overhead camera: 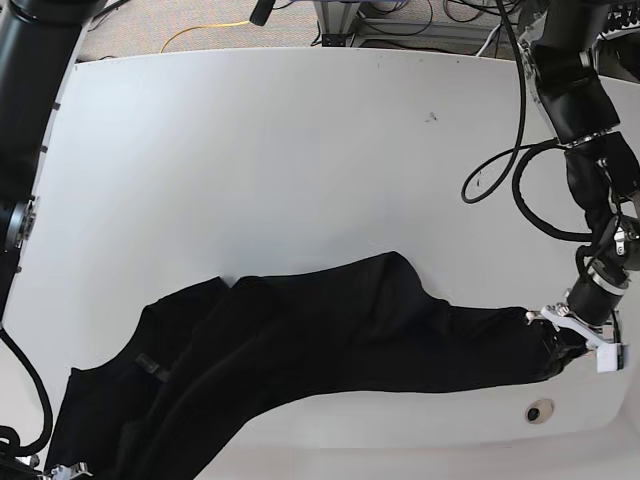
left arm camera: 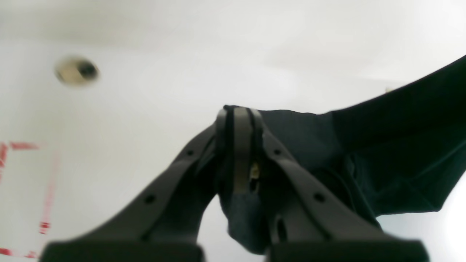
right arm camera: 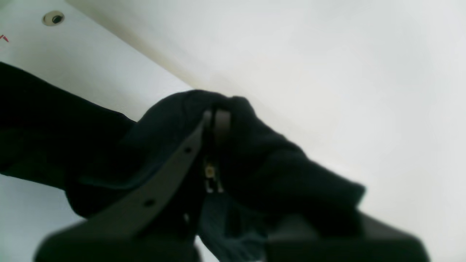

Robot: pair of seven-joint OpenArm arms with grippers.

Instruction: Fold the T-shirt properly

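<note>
Surface: white table, rounded corners, far edge against a carpeted floor.
Above it: black T-shirt, held up in a long band between the two grippers, bunched and creased at the left end.
Table details: a round hole near the right front edge, just in front of the shirt; red tape marks in the left wrist view.
Bare area: the far half.

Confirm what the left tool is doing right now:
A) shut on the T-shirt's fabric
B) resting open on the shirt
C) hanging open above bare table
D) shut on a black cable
A: the left tool is closed with the black T-shirt fabric pinched between its fingers.
</note>
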